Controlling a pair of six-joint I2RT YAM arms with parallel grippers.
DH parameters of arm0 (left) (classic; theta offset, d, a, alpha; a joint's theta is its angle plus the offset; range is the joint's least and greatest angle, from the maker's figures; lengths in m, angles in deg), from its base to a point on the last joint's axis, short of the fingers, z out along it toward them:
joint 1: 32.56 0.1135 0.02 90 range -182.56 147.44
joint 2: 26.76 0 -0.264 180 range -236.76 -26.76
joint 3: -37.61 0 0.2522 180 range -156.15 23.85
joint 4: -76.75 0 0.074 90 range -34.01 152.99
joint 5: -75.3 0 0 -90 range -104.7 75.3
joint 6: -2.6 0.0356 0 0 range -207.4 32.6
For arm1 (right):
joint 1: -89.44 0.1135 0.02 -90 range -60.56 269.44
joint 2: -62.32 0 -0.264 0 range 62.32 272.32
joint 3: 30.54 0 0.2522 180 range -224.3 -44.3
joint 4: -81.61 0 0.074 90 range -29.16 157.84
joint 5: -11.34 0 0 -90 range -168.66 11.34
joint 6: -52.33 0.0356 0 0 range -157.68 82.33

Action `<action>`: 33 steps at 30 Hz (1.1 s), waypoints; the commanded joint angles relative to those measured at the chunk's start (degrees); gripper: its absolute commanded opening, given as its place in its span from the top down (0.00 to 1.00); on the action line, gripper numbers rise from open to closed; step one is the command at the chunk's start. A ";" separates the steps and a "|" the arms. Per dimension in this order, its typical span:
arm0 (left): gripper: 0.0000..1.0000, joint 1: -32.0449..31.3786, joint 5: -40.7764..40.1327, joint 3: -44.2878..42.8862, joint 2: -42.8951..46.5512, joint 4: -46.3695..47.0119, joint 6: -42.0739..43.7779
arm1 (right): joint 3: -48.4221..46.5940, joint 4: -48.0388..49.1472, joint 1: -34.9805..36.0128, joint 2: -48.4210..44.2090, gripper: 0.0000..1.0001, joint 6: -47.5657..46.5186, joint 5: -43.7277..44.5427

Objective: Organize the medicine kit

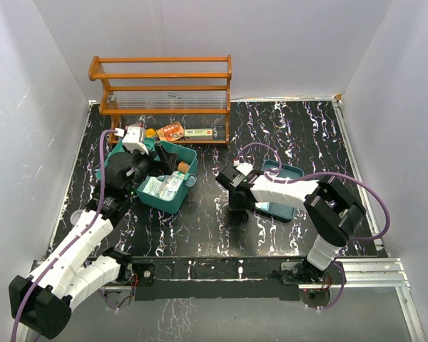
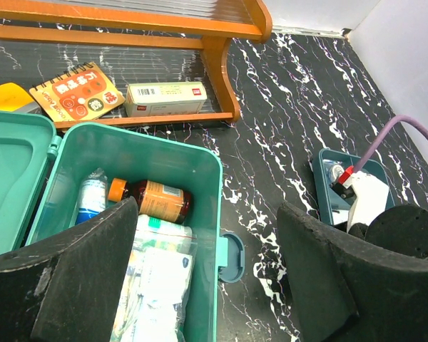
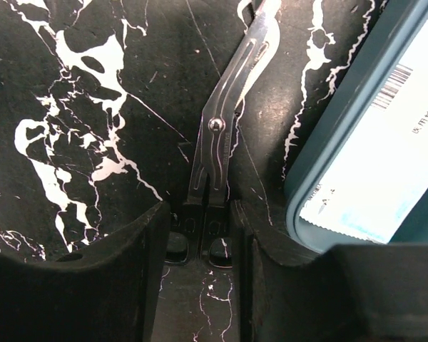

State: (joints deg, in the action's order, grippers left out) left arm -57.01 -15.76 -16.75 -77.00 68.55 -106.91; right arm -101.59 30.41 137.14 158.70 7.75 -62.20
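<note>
Right gripper (image 3: 200, 263), partly open around the near end of a flat metal tool (image 3: 217, 135). The tool lies on the bench (image 3: 78, 85), pointing away from the gripper. Just beside it on the right is the rim of the dark insert tray (image 3: 342, 128), which holds a white printed packet (image 3: 392, 157). In the top view the tray stands on the right half of the bench, well apart from the box.

Left gripper (image 2: 207, 285), spread wide and holding nothing, hangs over the far end of the open teal box (image 2: 150, 153). Inside the box lie a brown bottle (image 2: 157, 199) with an orange cap, a small roll, and clear packets (image 2: 160, 271). The lid (image 2: 14, 157) is folded back to the left. Behind the box is the orange rack (image 2: 221, 64), with a notebook and a carton on its bottom shelf.

Step in hand, as judged: picking up the loose tool so it can be stowed in the kit. The tool is thin and lies flat, so the next move calls for a straight lift with a firm pinch. After that comes a short carry over the tray rim, or across to the box. Much sorting appears to remain.
</note>
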 commanded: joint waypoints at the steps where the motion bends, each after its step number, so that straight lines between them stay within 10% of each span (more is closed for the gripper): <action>1: 0.23 0.29 0.94 -1.00 0.20 1.81 0.18 | 2.31 1.61 -0.42 2.23 0.60 -0.59 -2.45; 15: 0.23 0.27 2.42 -3.69 -3.87 2.15 0.62 | 3.03 5.00 -2.09 4.66 0.87 -4.78 -6.09; 33: 0.22 0.28 2.00 -2.11 -4.91 7.47 -0.84 | -1.02 6.69 -1.96 -5.64 0.94 -6.58 2.45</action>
State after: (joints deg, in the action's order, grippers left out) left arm -57.01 -13.99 -18.67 -82.48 71.04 -107.33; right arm -101.64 33.89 135.07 158.27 0.32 -64.56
